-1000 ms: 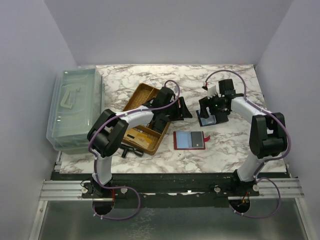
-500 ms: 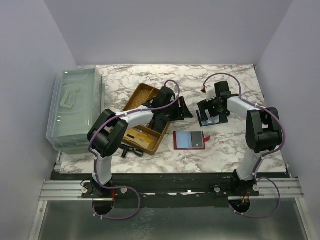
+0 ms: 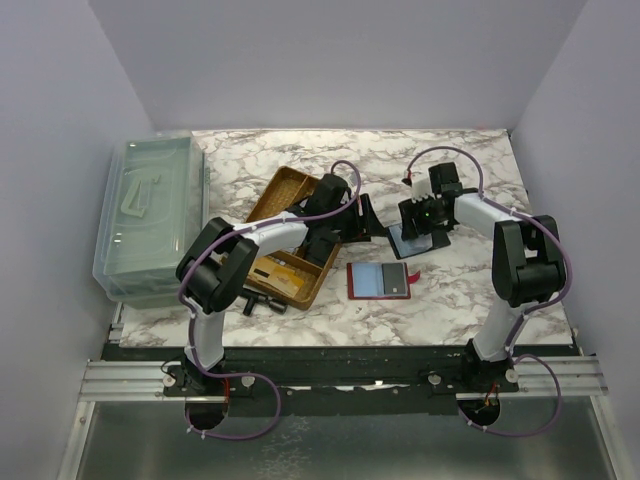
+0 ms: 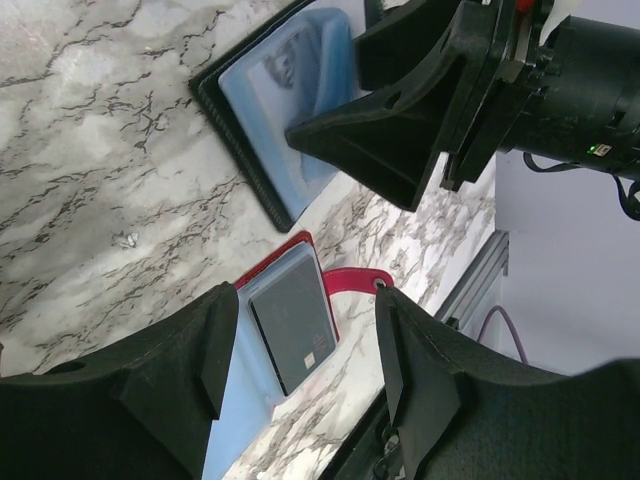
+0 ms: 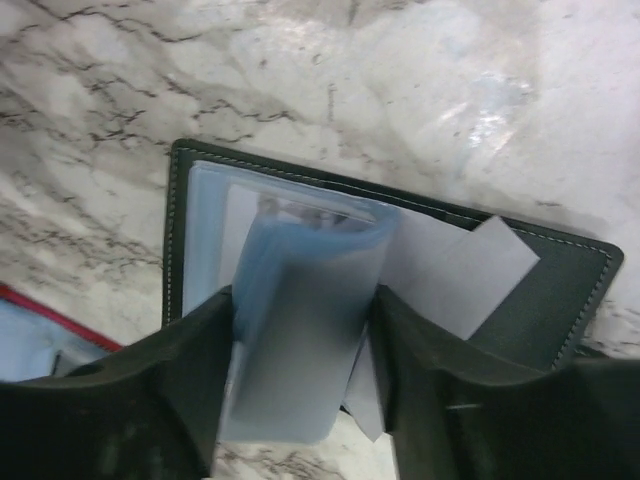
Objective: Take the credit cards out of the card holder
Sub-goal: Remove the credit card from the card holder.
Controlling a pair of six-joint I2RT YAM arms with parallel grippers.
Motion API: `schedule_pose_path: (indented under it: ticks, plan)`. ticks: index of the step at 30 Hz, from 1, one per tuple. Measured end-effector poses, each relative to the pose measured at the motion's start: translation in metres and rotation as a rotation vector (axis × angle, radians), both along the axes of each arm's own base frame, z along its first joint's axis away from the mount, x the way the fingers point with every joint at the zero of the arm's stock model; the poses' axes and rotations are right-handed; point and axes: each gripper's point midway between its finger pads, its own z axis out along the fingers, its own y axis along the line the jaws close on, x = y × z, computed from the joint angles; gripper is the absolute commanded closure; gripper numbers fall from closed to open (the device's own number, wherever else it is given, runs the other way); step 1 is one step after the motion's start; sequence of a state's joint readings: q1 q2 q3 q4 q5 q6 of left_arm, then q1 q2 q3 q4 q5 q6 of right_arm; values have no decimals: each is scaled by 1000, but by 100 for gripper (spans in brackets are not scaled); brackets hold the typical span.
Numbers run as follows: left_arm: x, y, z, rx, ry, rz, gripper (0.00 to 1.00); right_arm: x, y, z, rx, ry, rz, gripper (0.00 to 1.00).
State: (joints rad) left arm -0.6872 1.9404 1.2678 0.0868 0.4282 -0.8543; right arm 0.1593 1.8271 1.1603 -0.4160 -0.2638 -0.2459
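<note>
Marbled bench (image 3: pixel 470 290) sits between lavender walls (image 3: pixel 330 60). The right end effector (image 5: pixel 300 345) pinches the card holder (image 5: pixel 560 300) by its sleeves; the left end effector (image 4: pixel 300 345) hovers spread.

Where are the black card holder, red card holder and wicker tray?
black card holder (image 5: pixel 565 300): right wrist view, right cover flap.
red card holder (image 3: pixel 352 281): top view, left red edge.
wicker tray (image 3: pixel 285 192): top view, bare far end.

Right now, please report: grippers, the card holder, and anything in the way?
Left gripper open, holding nothing. Right gripper shut on plastic sleeves of black card holder. Red holder lies flat nearby, not blocking.
</note>
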Motion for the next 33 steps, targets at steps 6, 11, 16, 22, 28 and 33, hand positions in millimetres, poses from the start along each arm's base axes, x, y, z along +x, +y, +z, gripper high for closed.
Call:
schedule_pose_path:
  ticks: [6, 11, 16, 22, 28, 33]
  plan:
    - [-2, -5, 0, -34, 17, -20, 37, -13, 15, 4, 142, 72, 1, 48]
    - [0, -9, 1, -75, 39, -28, 37, -22, 25, 4, 277, 148, -4, 50]
    - [5, -14, -16, -90, 91, -27, 37, -23, 28, 5, 399, 204, -23, 51]
    - [19, -30, -18, -138, 118, -41, 37, -25, 18, 8, 562, 271, -71, 51]
    - [26, -41, -20, -172, 134, -51, 38, -24, 10, 14, 683, 315, -102, 47]
    - [32, -51, -20, -198, 147, -62, 41, -24, 10, 17, 767, 353, -110, 44]
